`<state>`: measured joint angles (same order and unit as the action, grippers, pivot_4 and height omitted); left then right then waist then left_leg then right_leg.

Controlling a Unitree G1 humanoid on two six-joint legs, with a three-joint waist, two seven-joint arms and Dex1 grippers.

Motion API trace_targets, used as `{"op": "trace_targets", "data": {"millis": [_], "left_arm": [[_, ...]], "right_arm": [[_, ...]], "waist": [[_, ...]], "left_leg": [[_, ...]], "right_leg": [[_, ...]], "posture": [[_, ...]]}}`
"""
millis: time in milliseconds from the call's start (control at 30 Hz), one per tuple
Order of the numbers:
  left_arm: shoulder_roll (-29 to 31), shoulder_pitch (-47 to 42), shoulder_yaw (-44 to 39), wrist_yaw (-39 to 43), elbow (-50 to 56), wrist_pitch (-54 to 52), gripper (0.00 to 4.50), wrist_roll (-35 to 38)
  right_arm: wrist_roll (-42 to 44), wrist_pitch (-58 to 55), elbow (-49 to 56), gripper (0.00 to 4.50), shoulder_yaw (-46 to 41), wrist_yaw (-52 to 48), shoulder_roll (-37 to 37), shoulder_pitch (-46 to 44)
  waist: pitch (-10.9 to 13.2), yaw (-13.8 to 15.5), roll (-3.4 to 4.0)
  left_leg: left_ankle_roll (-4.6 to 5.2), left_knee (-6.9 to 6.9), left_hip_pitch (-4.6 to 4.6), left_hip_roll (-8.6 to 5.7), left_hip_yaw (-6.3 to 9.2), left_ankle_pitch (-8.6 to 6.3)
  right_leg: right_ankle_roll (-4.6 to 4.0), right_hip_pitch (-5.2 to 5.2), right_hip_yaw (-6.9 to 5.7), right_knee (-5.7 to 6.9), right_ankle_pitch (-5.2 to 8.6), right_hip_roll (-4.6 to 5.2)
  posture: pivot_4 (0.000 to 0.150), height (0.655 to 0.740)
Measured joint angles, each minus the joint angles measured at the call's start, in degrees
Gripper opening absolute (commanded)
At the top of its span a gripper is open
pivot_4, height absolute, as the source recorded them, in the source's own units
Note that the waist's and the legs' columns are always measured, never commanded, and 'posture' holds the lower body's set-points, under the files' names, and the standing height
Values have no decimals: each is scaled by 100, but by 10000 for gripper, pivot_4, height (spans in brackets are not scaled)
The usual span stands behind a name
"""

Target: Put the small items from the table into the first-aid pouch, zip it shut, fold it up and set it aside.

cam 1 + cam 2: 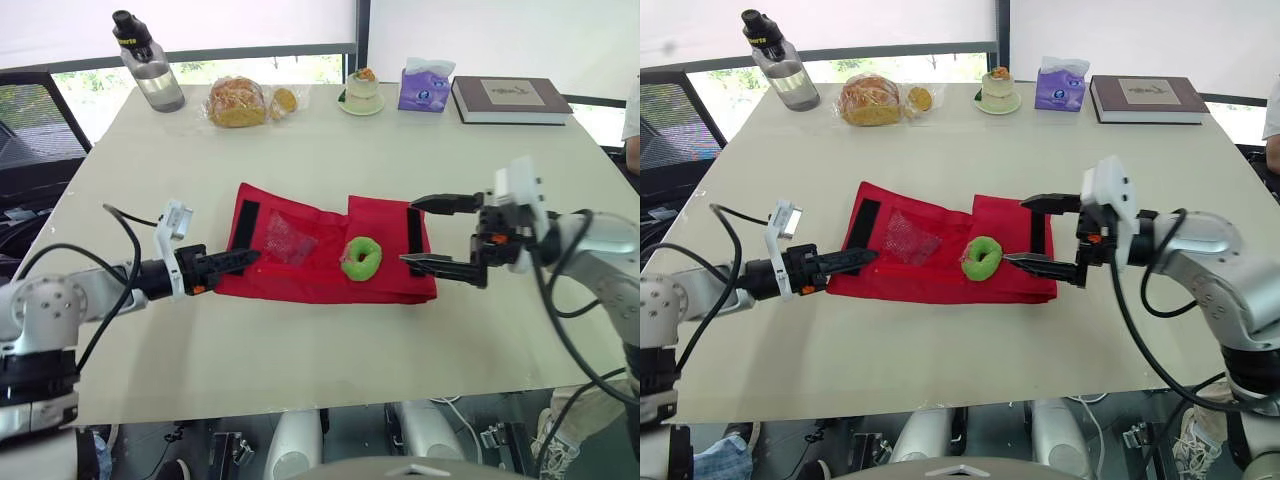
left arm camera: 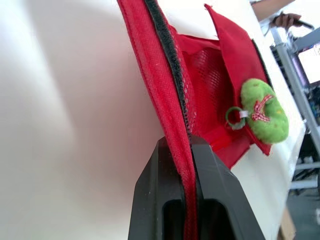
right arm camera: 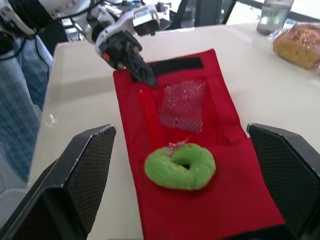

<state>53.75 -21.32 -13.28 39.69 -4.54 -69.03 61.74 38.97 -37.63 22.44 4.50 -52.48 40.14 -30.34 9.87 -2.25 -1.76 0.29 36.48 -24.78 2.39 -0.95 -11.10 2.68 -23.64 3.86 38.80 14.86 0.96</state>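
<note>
The red first-aid pouch lies unfolded flat in the middle of the table, with a mesh pocket and black strips at both ends. A green ring-shaped plush charm rests on its right half. My left gripper is shut on the pouch's left edge; in the left wrist view the red hem runs between the two fingers. My right gripper stands open over the pouch's right end, one finger on each side of it, just right of the charm.
Along the table's far edge stand a water bottle, bagged bread, a small dessert on a saucer, a purple tissue pack and a book. A person's sleeve shows at the right edge.
</note>
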Motion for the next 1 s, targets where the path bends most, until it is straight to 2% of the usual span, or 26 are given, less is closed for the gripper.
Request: {"op": "trace_targets", "data": {"millis": [133, 167, 200, 267, 300, 500, 633, 900, 1000], "left_arm": [[107, -577, 563, 921, -401, 299, 0, -624], [126, -664, 668, 1141, -450, 394, 0, -762], [145, -723, 752, 1319, -477, 479, 0, -862], [218, -870, 951, 1823, -508, 692, 0, -1084], [227, -969, 1016, 2064, -528, 770, 0, -1179], [145, -1750, 1419, 2912, -856, 1077, 0, -1750], [-100, -2195, 1506, 3189, -830, 1140, 0, -1849], [-1734, -2746, 2085, 3299, -393, 1228, 0, -1980], [-1945, -2814, 2198, 3299, -497, 1277, 0, -2110]], "right_arm": [[-843, 582, -956, 22843, 636, -204, -319, -434], [-1030, 735, -1205, 16375, 739, -240, -399, -515], [-1179, 859, -1423, 12652, 811, -257, -491, -575], [-1503, 1215, -1996, 2252, 936, -320, -759, -689], [-1680, 1426, -2295, 621, 1025, -355, -852, -732], [-2739, 2489, -3591, 621, 1559, -612, -1099, -894], [-3134, 2859, -3828, 621, 1697, -712, -1141, -1047], [-3581, 2789, -4052, 621, 1698, -628, -1609, -1169], [-3614, 2764, -4055, 621, 1660, -585, -1699, -1167]], "waist": [[1, 9, -2], [1, 11, -1], [1, 9, -1], [2, 5, -1], [2, 9, -1], [4, 9, 0], [4, -2, 0], [0, -47, -6], [0, -102, -6]], "left_leg": [[0, -2, -6, -1, -2, 0], [0, -4, -9, -1, -2, 0], [0, -5, -8, -1, -3, 0], [0, -9, -9, -1, -2, 0], [0, -10, -9, -1, -1, 0], [0, -4, -9, -1, 1, 0], [0, 2, 0, -1, 1, 0], [0, 15, 3, 3, 4, 1], [0, 5, 4, 15, 16, 1]], "right_leg": [[17, -1, -1, -6, -9, 2], [18, -2, -2, -9, -9, 2], [19, -3, -2, -10, -9, 1], [19, -5, -2, -10, -10, 0], [19, -5, -2, -8, -10, 0], [21, -5, -4, 0, -11, -3], [23, 5, -3, 4, -11, -3], [25, 10, 2, 13, -13, -11], [23, 7, 1, 17, -13, -29]], "posture": [[1500, 7400], [1500, 7400], [1500, 7400], [1500, 7400], [1500, 7400], [1500, 7400], [1500, 7400], [1500, 7400], [1500, 7400]]}}
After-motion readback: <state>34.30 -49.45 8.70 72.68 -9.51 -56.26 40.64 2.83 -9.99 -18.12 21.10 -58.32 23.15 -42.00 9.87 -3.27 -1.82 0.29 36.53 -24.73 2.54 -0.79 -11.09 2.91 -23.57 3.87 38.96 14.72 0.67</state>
